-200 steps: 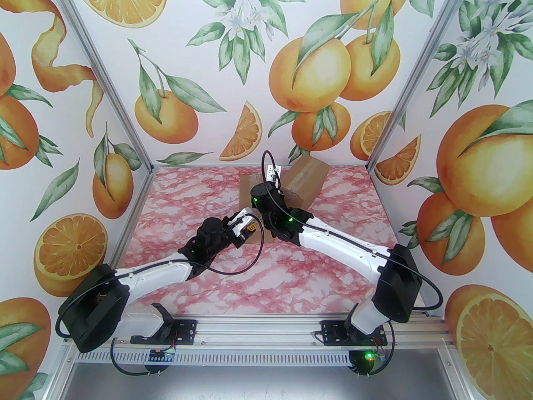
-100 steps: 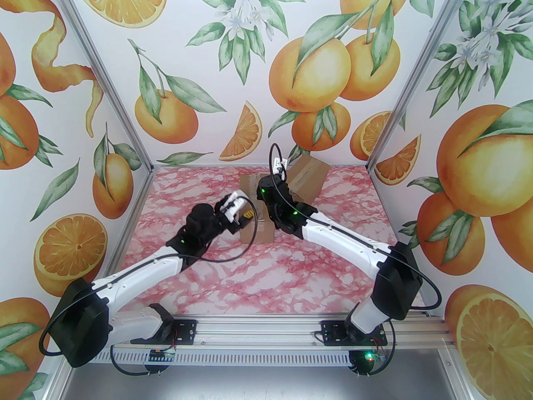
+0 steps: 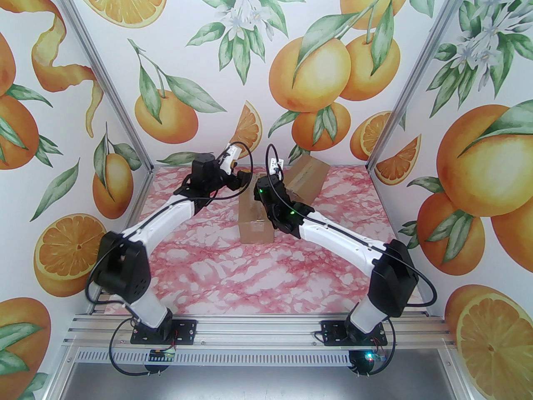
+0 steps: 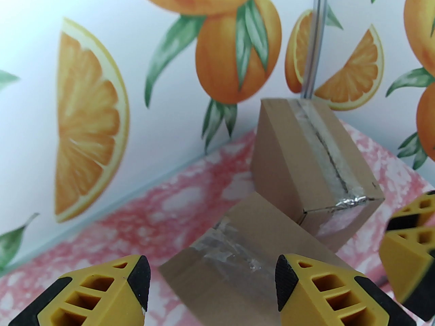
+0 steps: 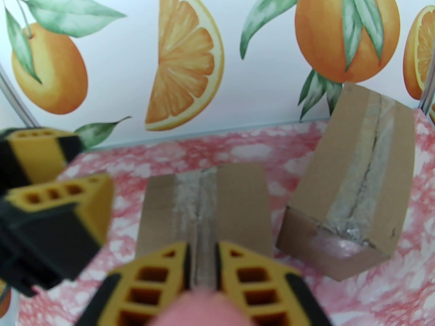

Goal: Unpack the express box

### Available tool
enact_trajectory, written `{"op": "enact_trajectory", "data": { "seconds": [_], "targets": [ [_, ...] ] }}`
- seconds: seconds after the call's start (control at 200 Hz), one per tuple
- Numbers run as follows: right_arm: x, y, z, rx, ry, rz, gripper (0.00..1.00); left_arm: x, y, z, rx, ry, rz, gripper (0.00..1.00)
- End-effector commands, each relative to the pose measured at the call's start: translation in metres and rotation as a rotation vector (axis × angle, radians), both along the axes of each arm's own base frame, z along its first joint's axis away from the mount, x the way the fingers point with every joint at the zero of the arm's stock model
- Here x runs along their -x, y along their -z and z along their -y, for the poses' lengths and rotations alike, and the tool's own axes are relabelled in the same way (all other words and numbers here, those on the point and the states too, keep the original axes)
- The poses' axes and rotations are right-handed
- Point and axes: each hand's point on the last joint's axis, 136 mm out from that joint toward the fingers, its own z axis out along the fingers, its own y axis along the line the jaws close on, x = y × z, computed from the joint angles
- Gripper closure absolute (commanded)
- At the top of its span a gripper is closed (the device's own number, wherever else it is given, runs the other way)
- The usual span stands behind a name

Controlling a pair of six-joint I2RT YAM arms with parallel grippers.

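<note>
Two taped cardboard express boxes lie on the pink marbled table (image 3: 216, 273). The nearer one (image 3: 255, 225) lies lengthwise at centre, its tape seam uncut (image 5: 198, 195). The farther box (image 3: 307, 174) rests tilted at the back right, its tape slit along the seam (image 5: 365, 178) and shiny tape reflecting the pink table at its closed end. My left gripper (image 4: 212, 277) hovers open over the near box's far end (image 4: 238, 239). My right gripper (image 5: 202, 267) hangs above the same box, fingers (image 5: 170, 277) almost together on a blurred pink thing (image 5: 204, 309).
The orange-print back wall (image 3: 250, 77) rises right behind both boxes. A metal corner post (image 4: 316, 46) stands behind the far box. The two grippers hang close together; the right one's fingers (image 4: 406, 239) sit at the left wrist view's right edge.
My left arm lifted and swung from the near box's front left up to its far end, its jaws opening wider. The right arm shifted only slightly.
</note>
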Motion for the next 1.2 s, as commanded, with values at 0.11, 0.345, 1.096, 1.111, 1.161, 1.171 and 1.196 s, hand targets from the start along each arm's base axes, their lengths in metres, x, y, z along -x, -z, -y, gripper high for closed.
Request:
{"op": "enact_trajectory", "data": {
  "seconds": [0.11, 0.345, 1.096, 1.111, 1.161, 1.171, 1.196],
  "targets": [
    [-0.008, -0.008, -0.01, -0.041, -0.008, 0.019, 1.0, -0.012, 0.034, 0.013, 0.022, 0.041, -0.144, 0.34],
    [-0.012, -0.001, -0.016, -0.041, -0.014, -0.006, 1.0, -0.017, 0.062, 0.012, 0.019, 0.016, -0.211, 0.34],
    [0.002, 0.023, -0.026, -0.037, -0.012, -0.087, 1.0, -0.001, 0.117, 0.008, 0.065, -0.07, -0.374, 0.43],
    [0.002, 0.023, -0.027, -0.038, -0.013, -0.089, 1.0, 0.0, 0.119, 0.007, 0.065, -0.074, -0.379, 0.43],
    [0.004, 0.024, -0.029, -0.039, -0.018, -0.094, 1.0, 0.001, 0.12, 0.007, 0.067, -0.083, -0.383, 0.44],
    [0.004, 0.024, -0.029, -0.038, -0.018, -0.094, 1.0, 0.001, 0.121, 0.007, 0.068, -0.086, -0.385, 0.44],
    [0.005, 0.025, -0.03, -0.04, -0.02, -0.098, 1.0, 0.001, 0.122, 0.006, 0.069, -0.093, -0.388, 0.45]
  ]
}}
